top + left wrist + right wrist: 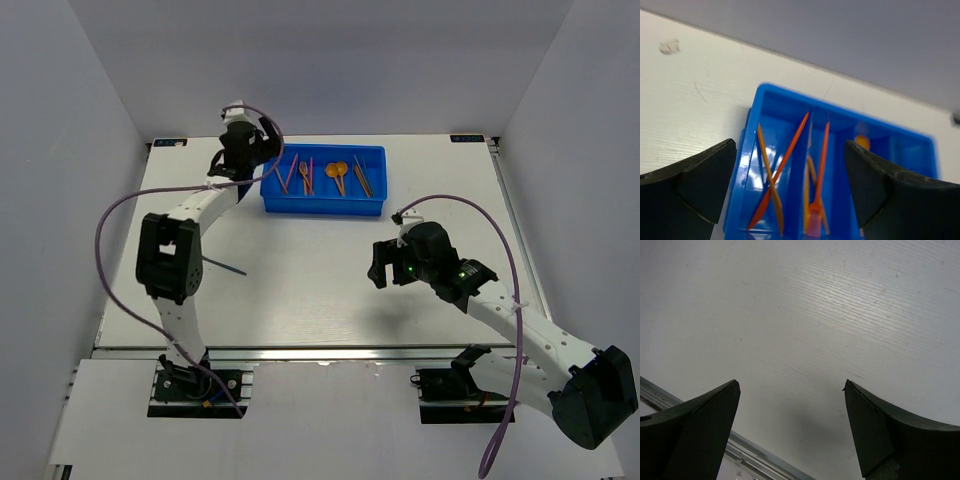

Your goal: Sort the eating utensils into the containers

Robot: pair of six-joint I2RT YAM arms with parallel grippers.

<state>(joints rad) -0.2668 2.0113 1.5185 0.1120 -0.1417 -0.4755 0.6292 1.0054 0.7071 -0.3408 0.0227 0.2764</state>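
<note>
Judging from the table [300, 310], sorting is nearly done: the blue tray [322, 206] at its far side holds the orange utensils [816, 170]. Left fingers [695, 180], above the tray's left end, and right fingers [695, 425] stand apart, empty. One dark stick [224, 266] beside the left arm [165, 255] likely needs fetching.

Blue tray [322, 206] sits far-centre on bench, long side across, four compartments side by side. Leftmost compartment: orange piece [768, 170] and red-orange piece [790, 150], both slim, crossed in an X. Next one: red-orange fork [821, 165] lying lengthwise, tines at near end, orange bits [806, 200] beside and under it. Third: orange spoons [342, 168], bowls at far end. Fourth: brownish-orange sticks [364, 178], lengthwise. And one stray: dark thin stick [224, 266] flat on bench, angled, well apart from tray, off to its near left.
</note>
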